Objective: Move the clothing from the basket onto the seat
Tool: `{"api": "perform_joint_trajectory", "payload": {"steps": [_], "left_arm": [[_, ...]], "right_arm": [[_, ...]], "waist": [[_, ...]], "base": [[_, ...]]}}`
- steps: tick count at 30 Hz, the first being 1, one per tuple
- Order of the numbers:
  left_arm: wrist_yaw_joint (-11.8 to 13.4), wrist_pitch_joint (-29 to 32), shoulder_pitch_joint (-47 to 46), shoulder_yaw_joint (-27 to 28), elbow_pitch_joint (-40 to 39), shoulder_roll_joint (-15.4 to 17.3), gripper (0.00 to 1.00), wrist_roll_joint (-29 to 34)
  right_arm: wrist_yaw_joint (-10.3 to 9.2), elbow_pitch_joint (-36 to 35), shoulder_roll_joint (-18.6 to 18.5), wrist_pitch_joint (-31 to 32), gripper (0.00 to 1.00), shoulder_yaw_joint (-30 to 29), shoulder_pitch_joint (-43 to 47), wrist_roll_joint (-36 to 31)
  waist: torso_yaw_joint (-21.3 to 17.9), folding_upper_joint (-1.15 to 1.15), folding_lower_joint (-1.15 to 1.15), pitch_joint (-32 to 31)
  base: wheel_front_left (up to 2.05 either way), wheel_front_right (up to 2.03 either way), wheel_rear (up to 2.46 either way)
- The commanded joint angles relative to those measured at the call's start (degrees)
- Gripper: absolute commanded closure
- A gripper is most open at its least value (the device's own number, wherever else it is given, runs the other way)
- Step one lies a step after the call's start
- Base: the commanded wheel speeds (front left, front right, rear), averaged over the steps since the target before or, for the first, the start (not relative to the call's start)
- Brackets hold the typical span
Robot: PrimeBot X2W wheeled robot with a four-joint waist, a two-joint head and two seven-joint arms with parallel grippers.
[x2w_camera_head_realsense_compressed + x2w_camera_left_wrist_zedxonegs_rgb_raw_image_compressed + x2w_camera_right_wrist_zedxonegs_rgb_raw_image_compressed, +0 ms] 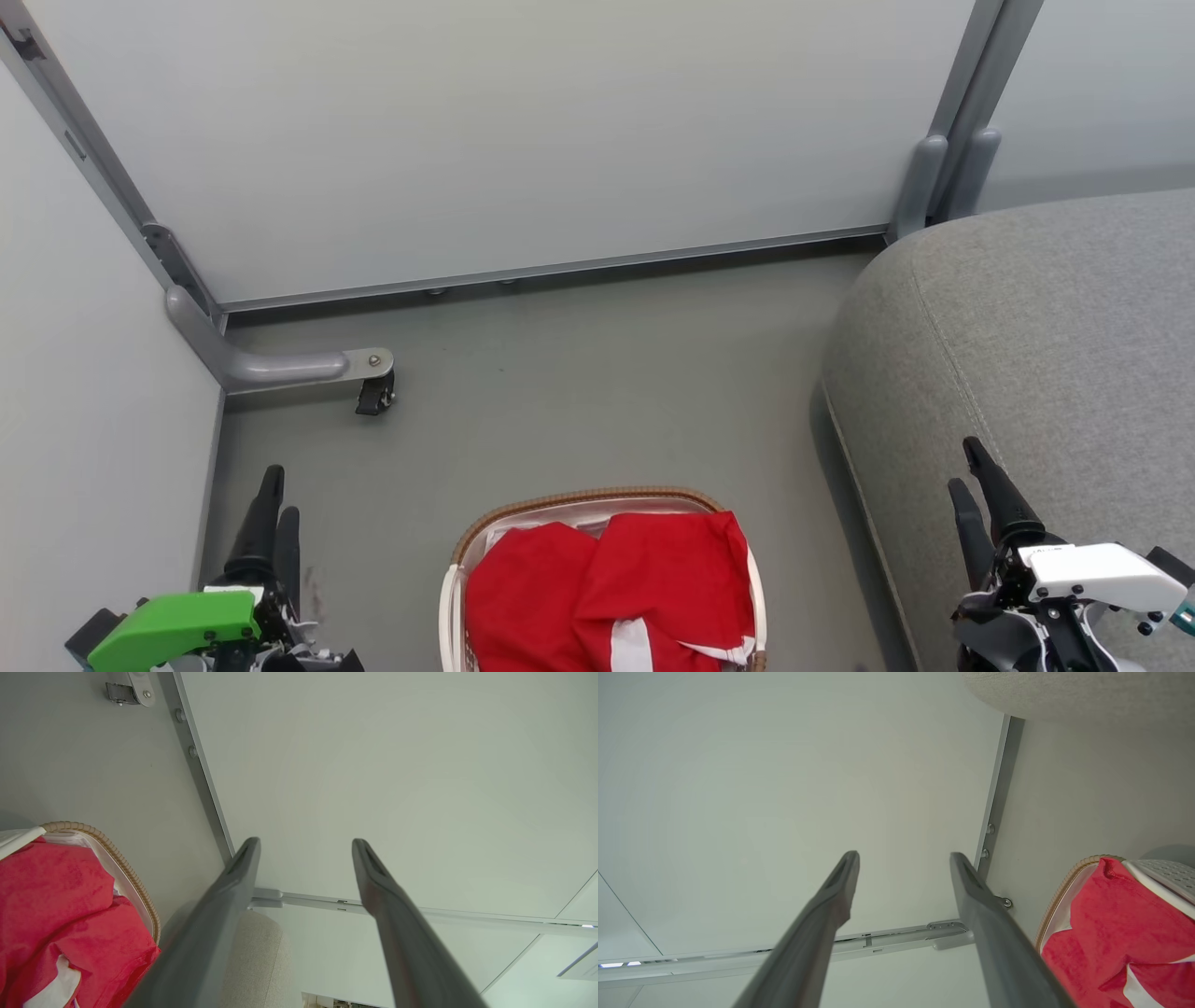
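**Clothing (607, 588) lying in the basket (579, 497)**

The red heap is sitting inside it on the floor (560, 392), left of the grey seat (1046, 327). The left gripper (280, 495) and right gripper (963, 465) are hanging either side, fingers spread, gripping nothing.

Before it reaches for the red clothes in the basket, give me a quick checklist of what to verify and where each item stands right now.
1. Clothing lying in the basket: ok.
2. Left hand open, holding nothing: ok.
3. Right hand open, holding nothing: ok.
4. Seat on the basket's right, visible part bare: ok.
5. A hand positioned over the clothing: not ok, both sit off to the basket's sides.
6. Garments free of each other: cannot tell.
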Motion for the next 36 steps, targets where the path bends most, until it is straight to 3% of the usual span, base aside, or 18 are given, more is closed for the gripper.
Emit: {"api": "perform_joint_trajectory", "payload": {"steps": [1, 11, 36], "left_arm": [[0.0, -0.7, -0.9, -0.7, -1.3, 0.2, 0.0, 0.5], [-0.1, -3.3, -0.7, -2.8, -2.9, 0.3, 0.0, 3.7], [-0.1, -8.9, -0.8, -4.8, -9.2, 0.4, 0.0, 29.5]], "right_arm": [[0.01, -1.1, -0.4, -0.7, 0.0, 0.3, -0.6, -0.7], [0.02, -0.9, -0.6, -3.4, 0.0, 0.0, -0.6, -5.2], [0.02, -9.3, -0.8, -9.0, 0.0, 0.5, 0.5, -40.9]], "waist": [[0.0, 0.0, 0.0, 0.0], [0.1, 0.0, 0.0, 0.1], [0.6, 0.0, 0.0, 0.3]], "base": [[0.0, 0.0, 0.0], [0.0, 0.0, 0.0], [0.0, 0.0, 0.0]]}}
